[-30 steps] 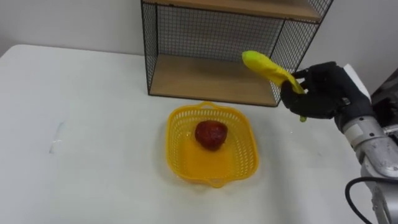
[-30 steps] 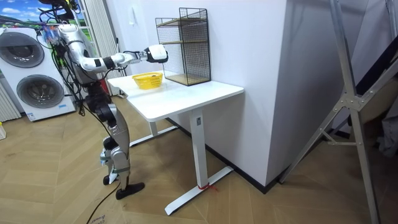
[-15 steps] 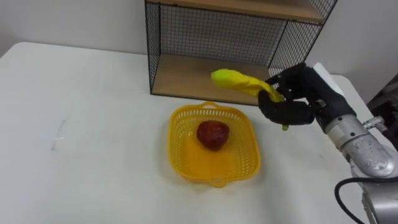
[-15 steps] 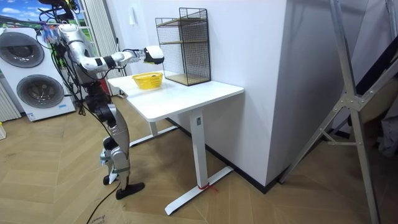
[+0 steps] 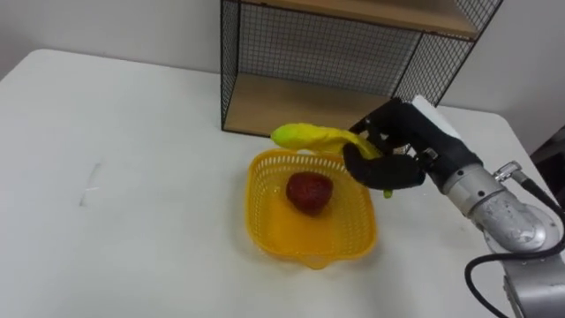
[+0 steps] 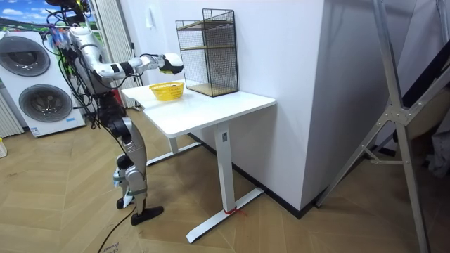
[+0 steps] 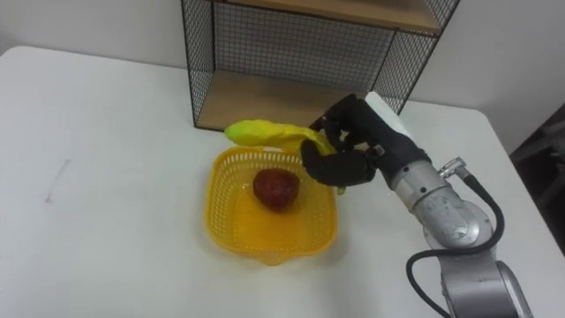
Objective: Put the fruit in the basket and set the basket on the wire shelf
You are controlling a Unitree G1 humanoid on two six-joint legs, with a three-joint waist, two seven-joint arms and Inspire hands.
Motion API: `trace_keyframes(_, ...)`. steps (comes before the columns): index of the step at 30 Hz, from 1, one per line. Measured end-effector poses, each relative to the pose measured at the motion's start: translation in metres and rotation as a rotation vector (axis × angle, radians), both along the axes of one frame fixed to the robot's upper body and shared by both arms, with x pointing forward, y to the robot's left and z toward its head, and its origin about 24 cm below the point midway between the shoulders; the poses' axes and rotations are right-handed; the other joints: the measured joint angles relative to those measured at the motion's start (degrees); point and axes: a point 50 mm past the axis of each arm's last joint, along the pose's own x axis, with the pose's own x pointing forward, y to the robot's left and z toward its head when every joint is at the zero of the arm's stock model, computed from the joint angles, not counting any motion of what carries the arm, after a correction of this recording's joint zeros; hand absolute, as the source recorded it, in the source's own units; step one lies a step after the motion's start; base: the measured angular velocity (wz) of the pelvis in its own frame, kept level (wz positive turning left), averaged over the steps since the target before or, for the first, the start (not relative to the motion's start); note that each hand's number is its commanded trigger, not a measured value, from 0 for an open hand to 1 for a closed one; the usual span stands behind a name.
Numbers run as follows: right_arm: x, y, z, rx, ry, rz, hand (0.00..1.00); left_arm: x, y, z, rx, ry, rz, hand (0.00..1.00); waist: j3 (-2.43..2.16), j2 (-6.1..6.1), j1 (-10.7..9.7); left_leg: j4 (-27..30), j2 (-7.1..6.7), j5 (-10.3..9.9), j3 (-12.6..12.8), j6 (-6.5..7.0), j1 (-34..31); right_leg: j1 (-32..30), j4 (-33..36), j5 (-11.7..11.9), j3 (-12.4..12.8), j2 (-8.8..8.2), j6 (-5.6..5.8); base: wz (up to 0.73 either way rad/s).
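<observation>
Right hand [image 5: 393,157]: fingers [image 5: 381,174] curled round one end of the banana [image 5: 311,136]. Its long axis runs leftward from the hand, above the far rim of the basket [image 5: 269,225]; a red fruit [image 5: 309,192] lies inside.

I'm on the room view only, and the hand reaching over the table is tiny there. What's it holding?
Observer: The right hand is shut on a banana.
Operator: Is anything in the basket already?
Observer: Yes, one red fruit lies inside the yellow basket.
Operator: Where's the banana relative to the basket?
Observer: It's held roughly level, above the basket's back rim and in front of the wire shelf. It's not in the basket yet.
</observation>
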Motion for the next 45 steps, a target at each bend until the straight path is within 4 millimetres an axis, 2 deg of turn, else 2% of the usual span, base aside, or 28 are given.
trace_keyframes(1, -0.0001, 0.0003, -0.0002, -0.001, 0.003, 0.004, 0.36, 0.0001, 0.0001, 0.0000, 0.000, 0.000, 0.000, 0.00, 0.00, 0.01, 0.0, 0.0, 0.00, 0.0, 0.0, 0.00, 0.0, 0.0, 0.0, 0.0, 0.0, 0.00, -0.01, 0.00)
trace_keyframes(2, -0.0002, 0.0009, -0.0006, -0.001, 0.007, 0.009, 0.31, -0.0002, 0.0002, 0.0001, 0.001, 0.001, 0.001, 0.00, 0.00, 0.03, 0.1, 0.0, 0.00, 0.0, 0.0, 0.00, 0.0, 0.0, 0.0, 0.0, 0.0, -0.01, -0.02, 0.00)
trace_keyframes(3, -0.0003, 0.0013, -0.0009, -0.002, 0.011, 0.013, 0.13, -0.0007, 0.0003, 0.0000, 0.001, 0.003, 0.001, 0.00, -0.01, 0.06, 0.1, 0.0, 0.00, 0.0, 0.0, -0.01, 0.0, 0.0, 0.1, 0.0, 0.0, -0.01, -0.02, 0.00)
trace_keyframes(6, -0.0004, 0.0020, -0.0028, -0.003, 0.026, 0.012, 0.00, -0.0012, 0.0003, 0.0000, 0.002, 0.005, 0.002, 0.00, -0.03, 0.14, 0.1, 0.1, 0.00, 0.0, 0.0, -0.01, 0.0, 0.0, 0.1, 0.0, 0.0, -0.02, -0.03, 0.00)
trace_keyframes(45, -0.0012, 0.0031, -0.0045, -0.007, 0.051, 0.036, 0.00, -0.0011, 0.0008, 0.0003, 0.039, 0.007, -0.009, 0.00, -0.21, 0.55, -0.1, 0.3, 0.02, 0.0, 0.0, -0.07, 0.1, 0.0, 0.7, 0.0, -0.3, -0.08, -0.03, 0.00)
